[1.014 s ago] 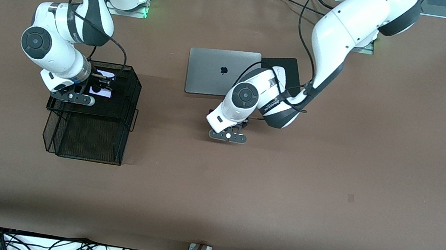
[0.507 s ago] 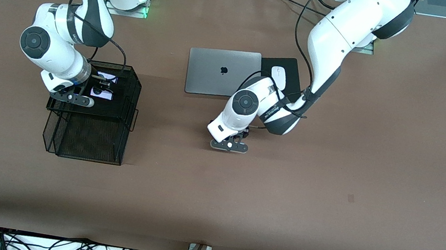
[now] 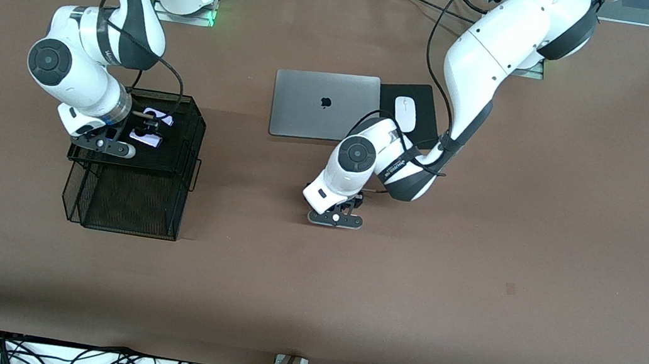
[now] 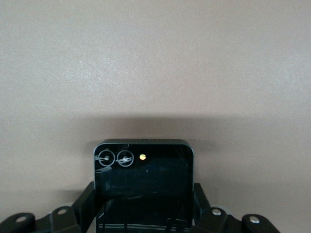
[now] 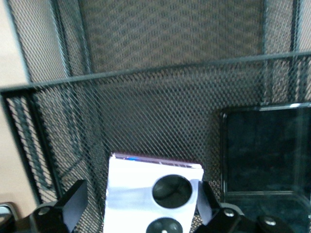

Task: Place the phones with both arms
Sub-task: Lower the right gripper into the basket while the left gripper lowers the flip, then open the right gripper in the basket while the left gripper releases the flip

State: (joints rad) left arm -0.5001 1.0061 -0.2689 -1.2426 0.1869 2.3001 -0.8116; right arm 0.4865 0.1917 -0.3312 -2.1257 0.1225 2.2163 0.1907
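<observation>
- At the right arm's end of the table, a black mesh tray stack (image 3: 189, 125) holds the lilac phone (image 5: 124, 194) on its upper tier, and a dark glossy slab (image 5: 262, 150) lies beside it.
- The right gripper (image 3: 144, 126) sits low in that tier. Its fingers are spread to either side of the lilac phone, and one is visibly clear of it, so the phone is judged released.
- The lilac phone lies flat with its two lenses up, skewed to the tray's sides. It is nearly square, so no long axis is marked.
- At mid-table are a closed silver laptop (image 3: 322, 105) and a white mouse (image 3: 405, 113). Neither is part of the task.
- The left gripper (image 3: 336, 214) is over bare table (image 3: 478, 261), with its fingers clenched on the small black phone (image 4: 143, 179).
- It grips the phone by its side edges, and the lens edge leads away from the wrist, toward the table. Contact with the table cannot be told.
- Handling, as judged: the phones are light, rigid, slick and glass-faced. Take them by opposite edges and set them down gently.
</observation>
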